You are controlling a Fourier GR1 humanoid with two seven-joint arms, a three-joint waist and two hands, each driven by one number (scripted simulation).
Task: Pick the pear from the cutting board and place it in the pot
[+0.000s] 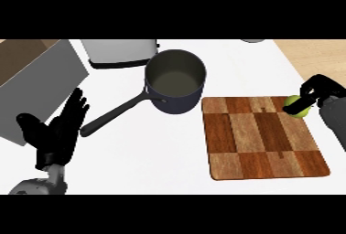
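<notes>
A: The cutting board (pixel 263 139) looks like wood, patchworked in light and dark brown blocks with a soft sheen.
B: And the pot (pixel 175 81)?
A: Dark smooth metal, matt grey inside. The counter (pixel 162 151) is plain white, smooth and matt.

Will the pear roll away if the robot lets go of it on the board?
Probably, a little. The pear looks round and smooth, and the cutting board is flat with no rim. It seems small and light in the right hand, whose fingers curl round it.
</notes>
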